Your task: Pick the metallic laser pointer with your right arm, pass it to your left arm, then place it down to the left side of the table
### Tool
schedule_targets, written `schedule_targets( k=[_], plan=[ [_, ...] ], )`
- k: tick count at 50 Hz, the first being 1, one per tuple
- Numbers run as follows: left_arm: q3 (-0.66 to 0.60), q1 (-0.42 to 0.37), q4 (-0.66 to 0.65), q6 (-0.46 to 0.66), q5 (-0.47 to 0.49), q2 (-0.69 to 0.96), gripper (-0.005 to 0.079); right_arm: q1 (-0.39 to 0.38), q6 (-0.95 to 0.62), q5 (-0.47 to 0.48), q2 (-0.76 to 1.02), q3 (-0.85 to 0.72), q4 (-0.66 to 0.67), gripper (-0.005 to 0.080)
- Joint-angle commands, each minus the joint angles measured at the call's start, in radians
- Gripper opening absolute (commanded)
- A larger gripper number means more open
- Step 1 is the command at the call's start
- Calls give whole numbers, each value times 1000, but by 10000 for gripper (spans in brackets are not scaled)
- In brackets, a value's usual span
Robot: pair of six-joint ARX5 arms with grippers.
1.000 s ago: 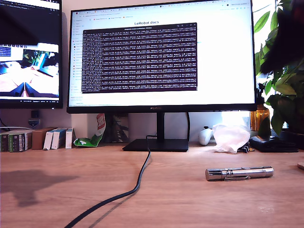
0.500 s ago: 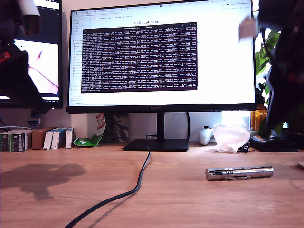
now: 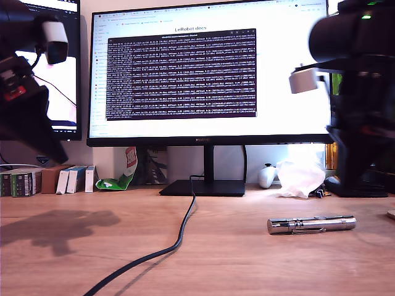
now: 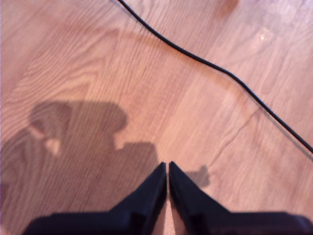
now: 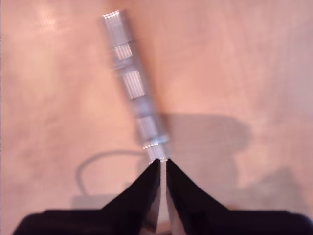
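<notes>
Currently the metallic laser pointer (image 3: 311, 224) lies flat on the light-brown wooden tabletop (image 3: 234, 259), its length running side to side in the exterior view, well apart from the black cable (image 3: 162, 250) that snakes down from the monitor (image 3: 210, 74). Nothing is holding it. My second pincer (image 5: 162, 161) hangs above it with its jaws pressed together and empty, the tips pointing at one end of the pointer (image 5: 134, 88) in the second wrist view (that picture is blurred, so its height over the wood cannot be judged). My first pincer (image 4: 167, 166) is also closed and empty, over bare wood near the cable (image 4: 220, 71), far from the pointer. In the exterior view both arms are raised, one dark arm (image 3: 24, 80) beside the monitor at the exterior view's left, the other arm (image 3: 358, 92) at the exterior view's right, above the pointer. The step in hand appears to be the approach for the pick. To do it well, the second pincer should likely open first, shift from the pointer's end toward its middle, turn so the jaws straddle the barrel across its width, then descend; a smooth round barrel could roll or slip if pinched near an end.
</notes>
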Motion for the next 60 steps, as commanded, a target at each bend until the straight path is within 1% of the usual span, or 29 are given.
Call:
schedule_targets(
  k=[1, 4, 5, 7, 9, 18, 25, 36, 60],
  plan=[
    [15, -3, 4, 7, 4, 0, -20, 21, 0, 5, 22, -3, 10, 107],
    [16, -3, 5, 7, 4, 0, -20, 37, 10, 5, 29, -3, 32, 248],
    [16, -3, 6, 7, 4, 0, -20, 42, 12, 5, 29, -3, 36, 281],
    [16, -3, 7, 7, 4, 0, -20, 50, 35, 5, 35, -3, 47, 329],
    [16, -3, 8, 7, 4, 0, -20, 56, 48, 5, 38, -3, 53, 344],
    [16, -3, 8, 7, 5, 0, -20, 76, 53, 2, 63, -3, 28, 344],
    [16, -3, 7, 7, 5, 0, -19, 87, 48, -9, 87, -3, -16, 344],
    [16, -3, 7, 7, 5, 0, -20, 87, 24, -13, 98, -3, -23, 344],
    [16, -3, 7, 7, 4, 0, -20, 48, -8, -16, 117, -3, 8, 337]
  ],
)
